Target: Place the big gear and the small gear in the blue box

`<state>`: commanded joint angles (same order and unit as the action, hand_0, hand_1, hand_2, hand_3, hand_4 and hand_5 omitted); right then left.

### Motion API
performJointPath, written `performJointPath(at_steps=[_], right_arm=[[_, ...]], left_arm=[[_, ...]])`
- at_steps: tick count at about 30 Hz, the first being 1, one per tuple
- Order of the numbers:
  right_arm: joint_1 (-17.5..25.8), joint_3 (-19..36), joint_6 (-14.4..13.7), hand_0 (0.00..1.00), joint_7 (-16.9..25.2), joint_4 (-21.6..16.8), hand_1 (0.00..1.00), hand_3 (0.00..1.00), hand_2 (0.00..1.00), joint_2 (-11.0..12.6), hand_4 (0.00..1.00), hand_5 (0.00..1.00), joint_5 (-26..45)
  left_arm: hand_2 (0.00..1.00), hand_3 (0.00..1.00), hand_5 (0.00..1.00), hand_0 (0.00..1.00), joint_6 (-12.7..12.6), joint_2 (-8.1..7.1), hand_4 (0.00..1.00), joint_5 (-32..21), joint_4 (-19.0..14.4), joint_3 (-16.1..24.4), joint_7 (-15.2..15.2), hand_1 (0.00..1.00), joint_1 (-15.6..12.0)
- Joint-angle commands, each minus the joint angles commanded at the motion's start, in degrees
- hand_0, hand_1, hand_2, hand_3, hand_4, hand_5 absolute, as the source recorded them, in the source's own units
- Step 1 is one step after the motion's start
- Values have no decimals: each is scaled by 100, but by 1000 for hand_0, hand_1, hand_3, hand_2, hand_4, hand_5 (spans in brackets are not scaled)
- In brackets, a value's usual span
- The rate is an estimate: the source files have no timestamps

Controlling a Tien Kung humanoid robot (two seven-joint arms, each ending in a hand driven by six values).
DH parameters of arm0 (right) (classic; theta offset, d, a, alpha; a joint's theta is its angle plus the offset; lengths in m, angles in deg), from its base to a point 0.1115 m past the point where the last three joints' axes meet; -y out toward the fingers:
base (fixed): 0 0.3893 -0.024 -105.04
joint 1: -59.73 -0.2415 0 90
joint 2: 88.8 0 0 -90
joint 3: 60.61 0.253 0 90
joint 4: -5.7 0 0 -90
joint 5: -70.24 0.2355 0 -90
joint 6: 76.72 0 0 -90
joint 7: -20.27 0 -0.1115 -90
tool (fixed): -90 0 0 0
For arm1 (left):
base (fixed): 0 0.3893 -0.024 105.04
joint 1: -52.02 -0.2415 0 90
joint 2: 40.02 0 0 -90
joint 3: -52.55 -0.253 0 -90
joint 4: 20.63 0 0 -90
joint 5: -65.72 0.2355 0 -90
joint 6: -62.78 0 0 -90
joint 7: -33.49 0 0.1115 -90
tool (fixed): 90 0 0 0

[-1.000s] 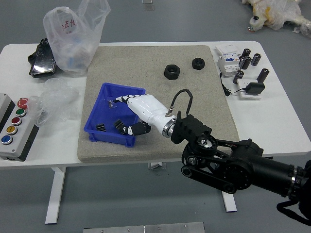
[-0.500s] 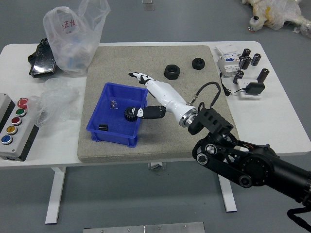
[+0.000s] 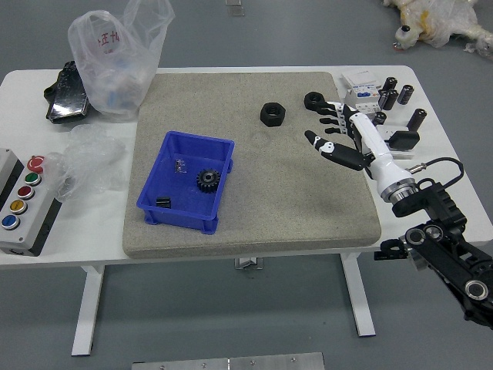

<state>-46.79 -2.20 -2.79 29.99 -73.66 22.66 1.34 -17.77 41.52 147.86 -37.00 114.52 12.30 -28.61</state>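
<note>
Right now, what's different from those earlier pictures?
The right hand has swung rightward, away from the blue box, open and empty. Since the first picture the box shifted slightly right, and the gear inside moved right and farther off. Both black nuts stayed put.

Clear plastic bag [image 3: 122, 58], button box [image 3: 28, 204], two black nuts [image 3: 272, 114], white table [image 3: 54, 258]
</note>
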Motion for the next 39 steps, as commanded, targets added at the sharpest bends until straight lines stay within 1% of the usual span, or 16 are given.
performJointPath(at_steps=[1, 2, 6, 7, 8, 13, 14, 19, 20, 25, 26, 31, 32, 37, 39], right_arm=[[105, 131, 30, 673, 118, 23, 752, 767, 792, -6, 761, 342, 141], [175, 253, 56, 658, 236, 50, 731, 721, 787, -15, 755, 378, 285], [278, 496, 242, 658, 618, 192, 731, 721, 787, -93, 755, 378, 894], [288, 516, 294, 658, 678, 217, 731, 721, 787, -108, 755, 378, 1058], [298, 531, 355, 663, 740, 241, 726, 713, 777, -118, 768, 432, 1234], [336, 580, 557, 663, 883, 287, 726, 713, 777, -120, 768, 432, 1934], [341, 585, 593, 663, 897, 298, 724, 706, 775, -119, 778, 447, 2062], [361, 618, 696, 663, 921, 332, 724, 706, 775, -148, 778, 447, 2454], [363, 619, 707, 687, 919, 338, 724, 710, 773, -157, 794, 562, 2486], [381, 610, 782, 687, 858, 339, 724, 710, 773, -205, 794, 562, 2549], [387, 608, 809, 720, 839, 337, 737, 740, 781, -218, 871, 822, 2556], [395, 566, 943, 720, 753, 327, 737, 740, 781, -223, 871, 822, 2583], [395, 557, 970, 779, 739, 325, 764, 747, 792, -221, 966, 998, 2594], [375, 509, 1105, 779, 674, 317, 764, 747, 792, -213, 966, 998, 2672], [373, 503, 1135, 786, 669, 315, 768, 748, 794, -215, 977, 998, 2695]], left_arm=[[789, 830, 998, 820, -12, -3, 873, -14, 5, -22, 28, 801, 7], [789, 830, 997, 816, -21, -5, 873, -30, 9, -43, 51, 797, 12], [789, 830, 997, 816, -34, -19, 873, -89, 22, -120, 116, 797, 40], [789, 830, 997, 816, -34, -23, 873, -108, 24, -142, 128, 797, 47], [789, 831, 956, 816, -34, -31, 846, -140, 26, -173, 143, 797, 58], [789, 831, 956, 816, -17, -80, 846, -223, 33, -257, 183, 797, 93], [789, 830, 785, 815, -9, -94, 693, -239, 33, -272, 187, 796, 94], [789, 830, 785, 815, 15, -145, 693, -301, 28, -307, 180, 796, 85], [787, 795, 664, 814, 18, -152, 613, -313, 26, -316, 179, 796, 82], [787, 795, 664, 814, 14, -179, 613, -429, 19, -399, 166, 796, 65], [788, 766, 558, 812, 13, -181, 573, -440, 16, -402, 157, 795, 63], [788, 766, 558, 812, 5, -189, 573, -493, 11, -425, 143, 795, 70], [787, 759, 531, 812, 0, -191, 561, -502, 12, -430, 145, 796, 71], [787, 759, 531, 812, -12, -192, 561, -487, 13, -409, 129, 796, 57], [788, 758, 515, 811, -9, -184, 562, -470, 14, -395, 119, 795, 48]])
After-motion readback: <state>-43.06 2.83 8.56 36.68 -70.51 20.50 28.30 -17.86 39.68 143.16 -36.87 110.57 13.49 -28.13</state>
